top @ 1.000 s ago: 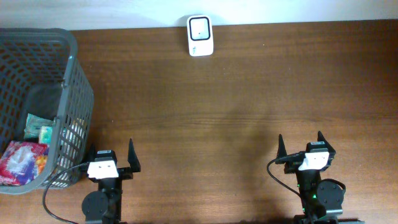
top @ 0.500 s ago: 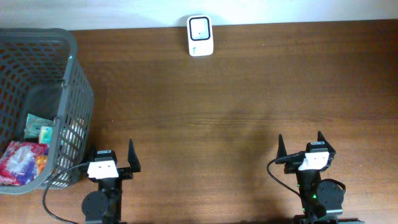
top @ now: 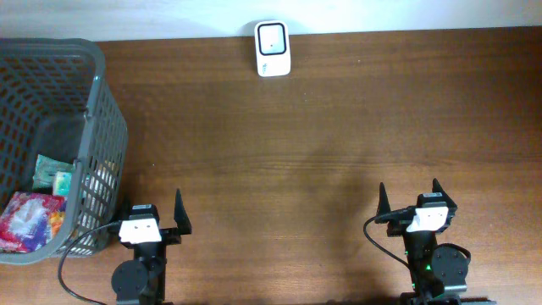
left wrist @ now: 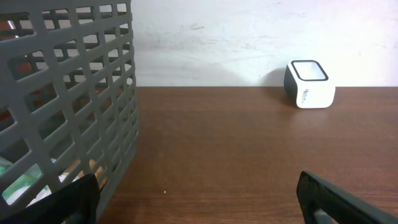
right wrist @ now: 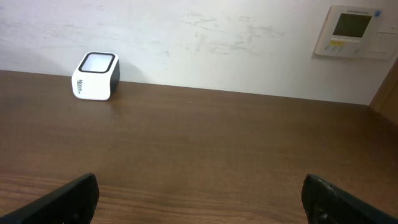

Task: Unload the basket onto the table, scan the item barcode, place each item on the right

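Grey basket (top: 100, 127) at 9 o'clock holding red and green packets (top: 32, 222), white scanner (top: 273, 49) at 12 o'clock, brown wooden table (top: 322, 144), white wall (right wrist: 217, 37), left gripper (top: 151, 208) at 7 o'clock, right gripper (top: 409, 199) at 5 o'clock, both spread wide, empty.

The dark wooden desk (top: 322, 127) carries a gray plastic mesh basket (top: 108, 144) at its left end and a white barcode scanner (top: 273, 48) by its far edge.

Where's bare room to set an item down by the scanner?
The tabletop is bare from the scanner down to the left tool and right tool, both open, and across to the right edge. Crowded only far left: the basket holding packets.
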Robot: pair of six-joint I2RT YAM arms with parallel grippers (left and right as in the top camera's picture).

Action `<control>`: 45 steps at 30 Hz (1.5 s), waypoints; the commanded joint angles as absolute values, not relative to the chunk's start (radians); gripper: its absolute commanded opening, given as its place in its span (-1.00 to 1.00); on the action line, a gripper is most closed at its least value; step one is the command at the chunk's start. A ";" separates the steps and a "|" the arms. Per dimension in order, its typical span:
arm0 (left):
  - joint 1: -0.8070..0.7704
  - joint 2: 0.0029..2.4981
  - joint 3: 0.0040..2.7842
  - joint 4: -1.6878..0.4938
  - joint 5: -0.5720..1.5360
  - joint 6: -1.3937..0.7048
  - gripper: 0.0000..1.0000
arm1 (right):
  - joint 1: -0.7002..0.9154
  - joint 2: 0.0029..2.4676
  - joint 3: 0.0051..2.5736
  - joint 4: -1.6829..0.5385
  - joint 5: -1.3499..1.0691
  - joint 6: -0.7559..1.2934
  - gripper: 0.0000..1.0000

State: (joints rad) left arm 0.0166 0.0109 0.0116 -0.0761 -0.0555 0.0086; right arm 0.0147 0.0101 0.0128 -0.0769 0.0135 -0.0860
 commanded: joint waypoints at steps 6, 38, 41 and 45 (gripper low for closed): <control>0.023 0.006 0.009 0.356 0.347 0.030 0.98 | 0.021 0.003 0.006 -0.082 0.012 -0.090 0.97; 0.297 1.451 1.995 -0.884 -0.023 0.039 0.98 | 0.021 0.003 0.006 -0.082 0.012 -0.090 0.97; 0.431 1.541 1.994 -1.041 -0.027 0.039 0.98 | 0.021 0.003 0.006 -0.082 0.012 -0.089 0.97; 0.531 1.716 1.994 -1.247 -0.018 0.006 0.93 | 0.021 0.003 0.006 -0.082 0.012 -0.090 0.97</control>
